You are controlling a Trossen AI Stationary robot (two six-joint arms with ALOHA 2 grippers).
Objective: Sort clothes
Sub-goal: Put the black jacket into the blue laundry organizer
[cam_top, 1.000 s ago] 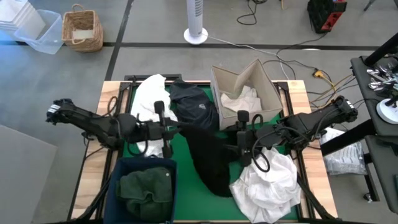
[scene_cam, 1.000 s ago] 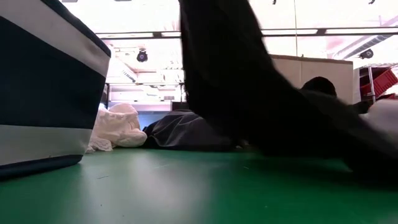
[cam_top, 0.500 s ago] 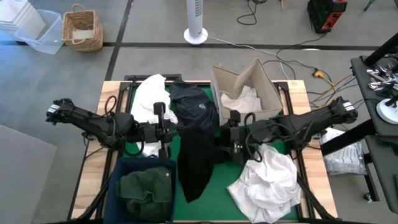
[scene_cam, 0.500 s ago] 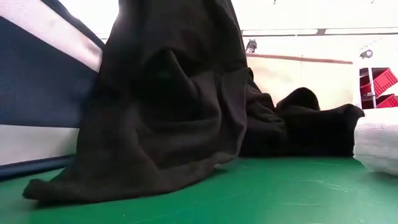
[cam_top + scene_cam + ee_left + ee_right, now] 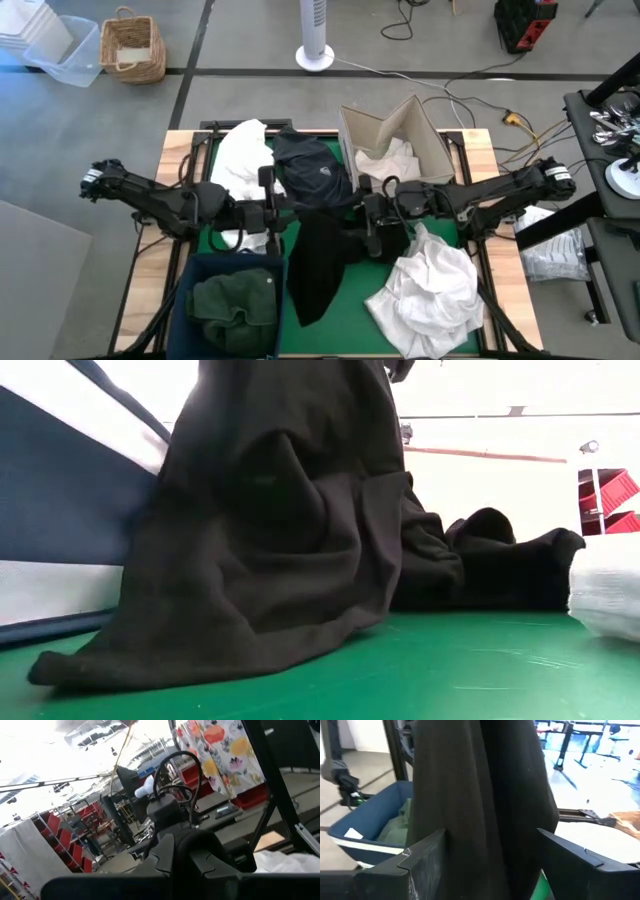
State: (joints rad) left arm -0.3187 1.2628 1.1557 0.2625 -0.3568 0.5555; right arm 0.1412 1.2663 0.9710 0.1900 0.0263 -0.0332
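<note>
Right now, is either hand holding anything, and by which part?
Yes, but by which part cannot be told. The black garment hangs unpinched between the open fingers of the right hand, its top hidden. The left hand is shut, apparently holding the garment up.

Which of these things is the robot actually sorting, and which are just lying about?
Part of the job: black garment hanging between the open right gripper fingers; white heaps; navy garment; green garment in the blue bin; cardboard box.

Lying about: wicker basket, fan, cables.
</note>
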